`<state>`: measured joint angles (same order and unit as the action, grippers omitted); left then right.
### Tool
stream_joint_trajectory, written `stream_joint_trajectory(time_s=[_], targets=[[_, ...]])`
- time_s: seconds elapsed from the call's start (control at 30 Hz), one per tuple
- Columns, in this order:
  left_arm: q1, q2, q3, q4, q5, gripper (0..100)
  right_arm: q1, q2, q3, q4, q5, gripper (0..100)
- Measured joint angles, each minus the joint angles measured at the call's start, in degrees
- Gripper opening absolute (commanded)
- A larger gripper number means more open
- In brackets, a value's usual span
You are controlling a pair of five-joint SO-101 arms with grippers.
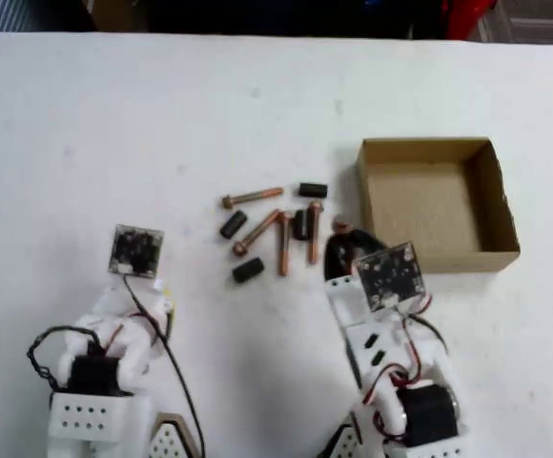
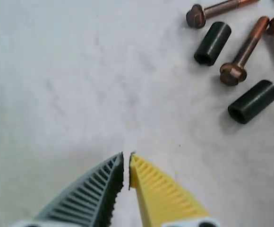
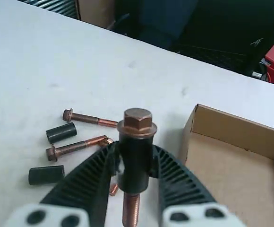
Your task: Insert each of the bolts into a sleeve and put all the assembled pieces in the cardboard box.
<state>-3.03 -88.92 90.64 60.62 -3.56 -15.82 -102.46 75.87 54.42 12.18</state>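
One sleeved bolt (image 3: 138, 122) sits clamped in the right claw (image 3: 133, 153) near the cardboard box (image 3: 231, 137); left claw (image 2: 126, 161) clenched, empty.

light: bright, even | shadows: soft, faint | glare: mild on table (image 1: 86, 114)

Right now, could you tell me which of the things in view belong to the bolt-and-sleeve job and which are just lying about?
Belong to the job: loose copper bolts; loose black sleeves; cardboard box; one assembled bolt-and-sleeve piece, held in the right gripper.

Just lying about: red object and brown carton, both beyond the far edge of the table.
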Motion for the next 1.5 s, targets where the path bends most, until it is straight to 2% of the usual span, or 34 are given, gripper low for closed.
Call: stream_joint_trajectory(time_s=[0.2, 0.43, 0.67, 1.07, 1.5], targets=[[0.00, 0.00, 0.00, 4.22, 0.00, 6, 3.08, 6.24, -8.18, 4.40, 0.35, 1.8], [0.00, 0.00, 2.20, 6.51, 0.00, 7, 4.92, 29.45, -22.77, 4.40, 0.35, 1.8], [0.00, 0.00, 2.46, 6.68, 0.00, 7, 11.16, 52.48, -36.31, 4.48, 0.35, 1.8], [0.00, -0.70, 3.78, 7.74, -0.09, 7, 20.04, 81.32, -51.43, 2.90, 0.35, 1.8], [-0.35, -0.70, 3.87, 7.65, -0.35, 7, 20.92, 113.85, -72.26, 0.09, 0.35, 1.8]])
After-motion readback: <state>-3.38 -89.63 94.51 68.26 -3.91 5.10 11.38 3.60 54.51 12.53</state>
